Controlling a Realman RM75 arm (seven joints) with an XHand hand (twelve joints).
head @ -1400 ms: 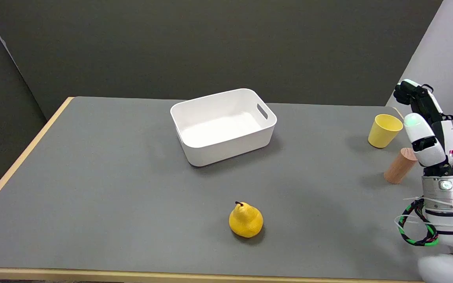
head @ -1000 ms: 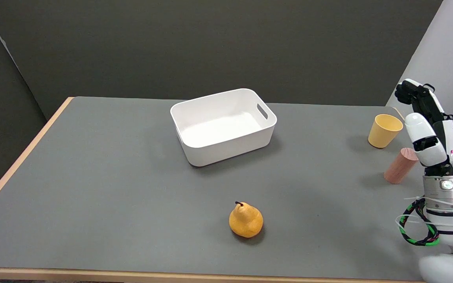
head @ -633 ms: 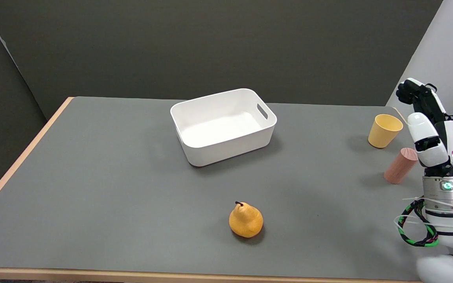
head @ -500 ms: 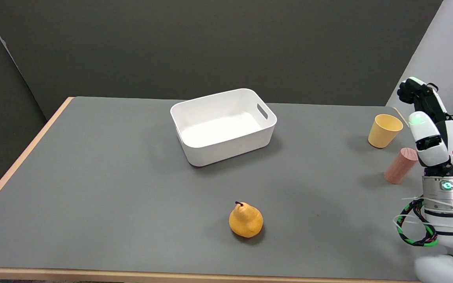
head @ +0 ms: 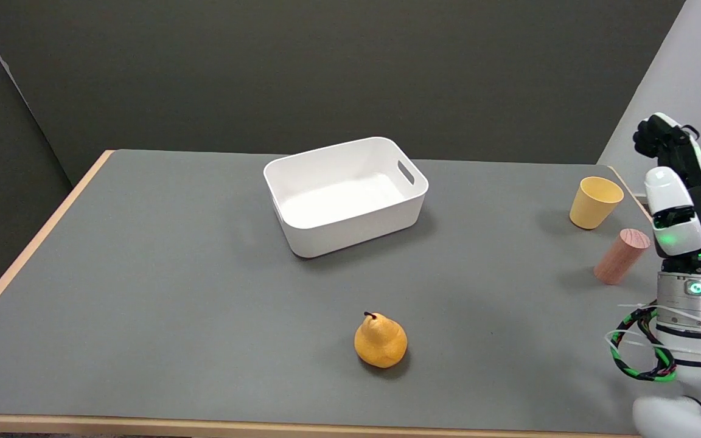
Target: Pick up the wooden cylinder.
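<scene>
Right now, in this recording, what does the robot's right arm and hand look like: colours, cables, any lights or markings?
The right hand is black and white, with glossy white shells over black parts and a green glow on its lower shell. Below it sits a silver metal wrist ring with a small green light. A black-and-green braided cable loops beside the white arm, along with thin white ties.

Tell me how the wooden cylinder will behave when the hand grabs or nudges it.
The cylinder looks like solid wood, so it is probably rigid and will not give under the fingers. It stands on end on the table, so a sideways nudge might tip it, and its round side would then likely roll. The smooth surface may slip in the hand.
</scene>
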